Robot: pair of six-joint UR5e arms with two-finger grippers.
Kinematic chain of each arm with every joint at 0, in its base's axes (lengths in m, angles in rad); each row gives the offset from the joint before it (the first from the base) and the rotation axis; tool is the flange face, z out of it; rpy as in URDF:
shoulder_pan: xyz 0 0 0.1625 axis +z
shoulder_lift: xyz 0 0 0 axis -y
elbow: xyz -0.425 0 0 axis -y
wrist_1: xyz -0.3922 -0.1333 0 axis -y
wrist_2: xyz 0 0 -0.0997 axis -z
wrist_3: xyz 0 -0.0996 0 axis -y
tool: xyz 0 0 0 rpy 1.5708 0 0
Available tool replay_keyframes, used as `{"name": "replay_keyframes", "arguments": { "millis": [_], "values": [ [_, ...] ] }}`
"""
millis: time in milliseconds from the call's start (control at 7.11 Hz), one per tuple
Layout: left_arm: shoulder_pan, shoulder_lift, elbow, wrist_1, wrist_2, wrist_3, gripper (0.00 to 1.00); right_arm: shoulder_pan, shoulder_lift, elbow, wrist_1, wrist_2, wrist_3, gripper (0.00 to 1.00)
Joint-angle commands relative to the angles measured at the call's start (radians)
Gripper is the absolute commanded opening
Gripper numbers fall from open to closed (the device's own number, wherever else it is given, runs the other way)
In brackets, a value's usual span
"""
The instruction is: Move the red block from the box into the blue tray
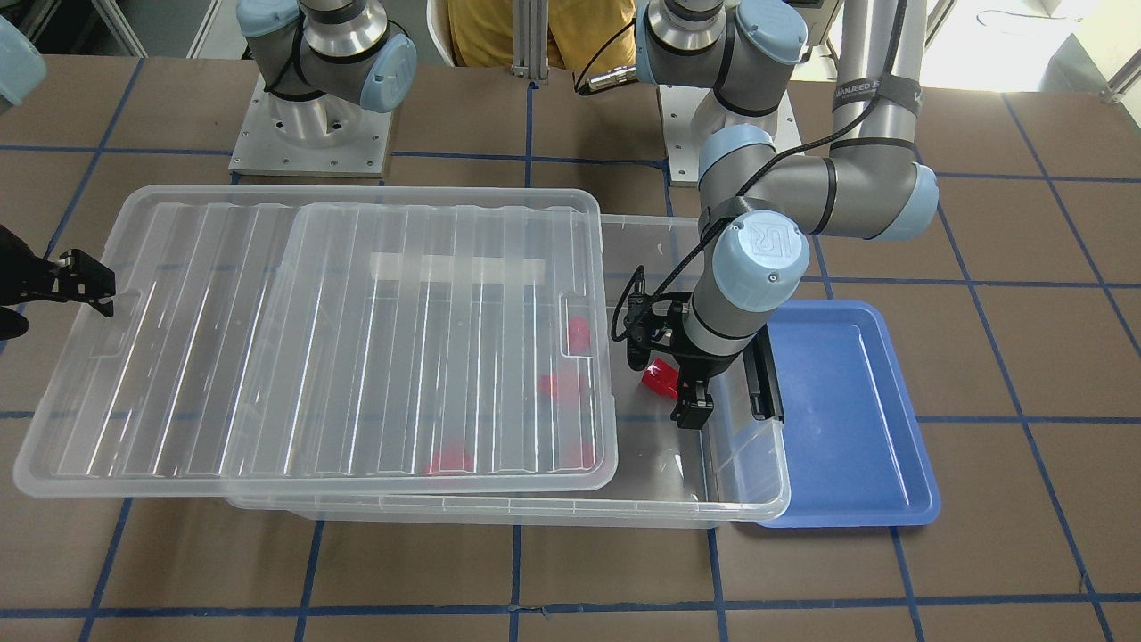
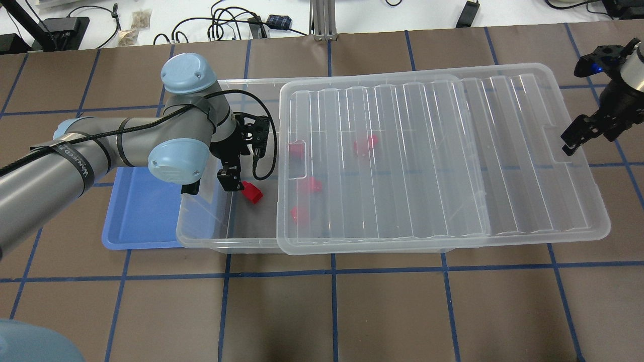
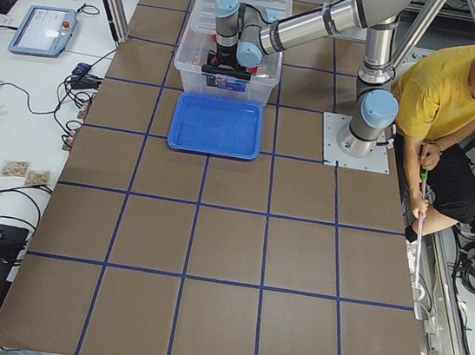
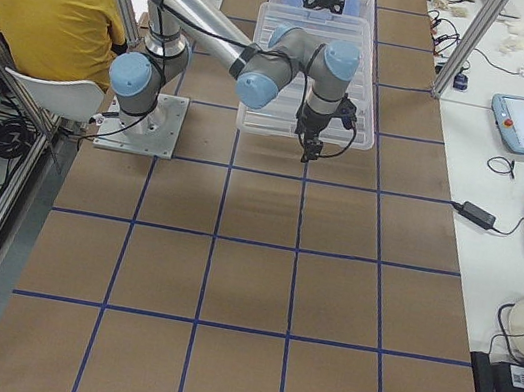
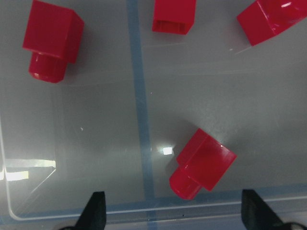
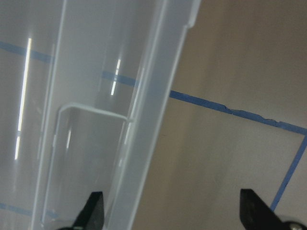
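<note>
Brown table [image 2: 382, 311] w/ blue tape grid [image 2: 333, 271]; white desk [image 3: 14, 144] alongside.

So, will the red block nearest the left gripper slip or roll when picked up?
The red block looks like glossy hard plastic, so probably stiff, maybe slippery. Flat faces suggest it will not roll; its round stub might.

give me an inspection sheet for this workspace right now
surface: brown table with a blue tape grid
job's things: red block loose in the box at its uncovered end; four other red blocks under the offset lid; blue tray holds no block
clutter: nothing seen
grippers: left gripper open over the red block; right gripper open by the lid's far end
cables: black cable looped at the left wrist
surroundings: person in yellow seated behind the robot; screens on a side bench
</note>
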Motion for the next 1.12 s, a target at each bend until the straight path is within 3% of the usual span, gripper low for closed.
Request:
{"name": "replay_keyframes", "arguments": {
  "millis": [0, 984],
  "values": [
    [0.000, -0.020, -0.001, 0.014, 0.000, -0.002, 1.00, -0.006, 0.000, -0.001, -0.001, -0.009, -0.010, 1.00],
    [-0.021, -0.049, -0.024, 0.015, 0.003, -0.008, 1.00, -0.027, 0.004, -0.019, -0.001, 0.008, 0.004, 1.00]
  ]
}}
